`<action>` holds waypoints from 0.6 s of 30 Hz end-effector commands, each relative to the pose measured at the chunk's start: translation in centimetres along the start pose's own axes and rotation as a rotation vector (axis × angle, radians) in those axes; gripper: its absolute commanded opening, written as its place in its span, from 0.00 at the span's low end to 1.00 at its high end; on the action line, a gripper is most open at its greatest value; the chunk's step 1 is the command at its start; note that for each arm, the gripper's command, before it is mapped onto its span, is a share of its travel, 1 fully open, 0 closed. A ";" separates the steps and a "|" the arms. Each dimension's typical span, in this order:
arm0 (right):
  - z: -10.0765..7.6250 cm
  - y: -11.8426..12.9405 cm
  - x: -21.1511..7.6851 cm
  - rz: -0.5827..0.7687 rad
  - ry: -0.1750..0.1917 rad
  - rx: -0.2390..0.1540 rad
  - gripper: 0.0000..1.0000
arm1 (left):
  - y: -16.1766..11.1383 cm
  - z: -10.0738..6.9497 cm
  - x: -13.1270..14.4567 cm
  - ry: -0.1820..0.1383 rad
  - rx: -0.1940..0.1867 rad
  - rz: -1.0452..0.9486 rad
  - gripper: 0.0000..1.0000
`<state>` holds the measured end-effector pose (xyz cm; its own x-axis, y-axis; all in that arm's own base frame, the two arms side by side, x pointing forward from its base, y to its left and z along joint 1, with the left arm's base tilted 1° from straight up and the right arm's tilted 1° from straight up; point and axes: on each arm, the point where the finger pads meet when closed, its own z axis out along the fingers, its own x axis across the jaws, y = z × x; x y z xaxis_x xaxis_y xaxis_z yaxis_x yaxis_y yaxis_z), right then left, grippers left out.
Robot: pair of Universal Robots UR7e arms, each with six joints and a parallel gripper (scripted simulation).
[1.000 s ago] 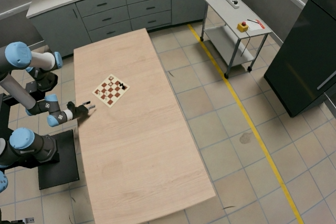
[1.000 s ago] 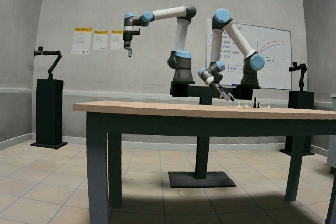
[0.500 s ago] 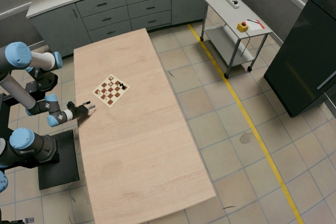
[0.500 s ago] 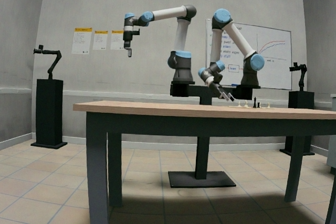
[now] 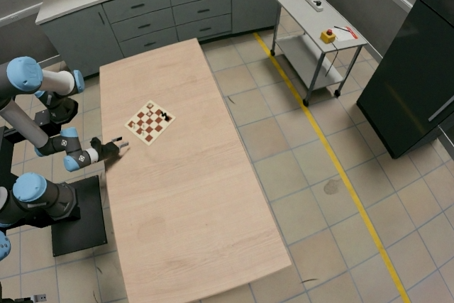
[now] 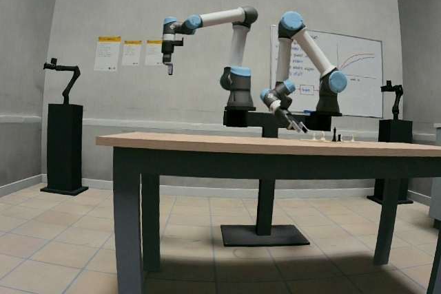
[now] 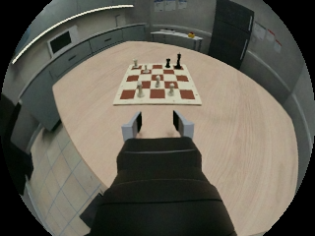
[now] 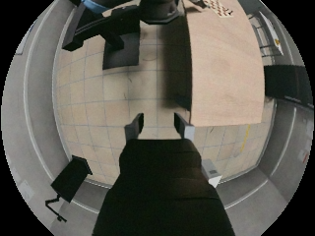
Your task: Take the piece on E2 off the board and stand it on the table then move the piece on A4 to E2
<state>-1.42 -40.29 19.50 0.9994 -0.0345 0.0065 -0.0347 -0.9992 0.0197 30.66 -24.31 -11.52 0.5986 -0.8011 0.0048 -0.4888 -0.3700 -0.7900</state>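
The chessboard (image 5: 148, 142) (image 7: 157, 102) lies on the table; its edge letters are too small to read. A tall black piece (image 7: 178, 61) (image 6: 334, 135) and a short black piece (image 7: 167, 63) stand upright side by side at its far right. White pieces (image 7: 136, 63) (image 7: 146, 69) stand at the far left, one (image 7: 157, 82) mid-board, and two (image 7: 140, 89) (image 7: 171, 89) in the nearest row. My left gripper (image 7: 157, 117) (image 5: 123, 141) (image 6: 302, 129) is open and empty, above the table short of the board's near edge. My right gripper (image 8: 158, 119) (image 6: 169, 69) is open and empty, far from the board.
The wooden table (image 5: 190, 196) (image 8: 223, 74) extends well beyond the board. The right gripper hangs beyond the table's edge, over the floor. Cabinets (image 5: 142, 17), a wheeled cart (image 5: 304, 13) and a dark fridge (image 5: 410, 83) stand off the table.
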 end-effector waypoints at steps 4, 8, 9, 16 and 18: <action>0.0 0.0 0.0 0.000 0.000 -0.001 1.00 | 0.0 0.0 0.0 0.001 0.000 -0.001 1.00; 0.0 0.0 0.0 0.000 0.000 -0.001 1.00 | 0.0 0.0 0.0 0.001 0.000 -0.001 1.00; 0.0 0.0 0.0 0.000 0.000 -0.001 1.00 | 0.0 0.0 0.0 0.001 0.000 -0.001 1.00; 0.0 0.0 0.0 0.000 0.000 -0.001 1.00 | -0.4 -0.4 0.0 0.000 -0.001 0.000 1.00; 0.0 0.0 0.0 0.000 0.000 -0.001 1.00 | -0.8 -0.7 0.0 0.000 -0.001 0.000 1.00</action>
<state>-1.42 -40.29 19.50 0.9994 -0.0345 0.0065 -0.0347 -0.9992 0.0197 30.65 -24.33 -11.15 0.5985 -0.8011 0.0044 -0.4895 -0.3700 -0.7896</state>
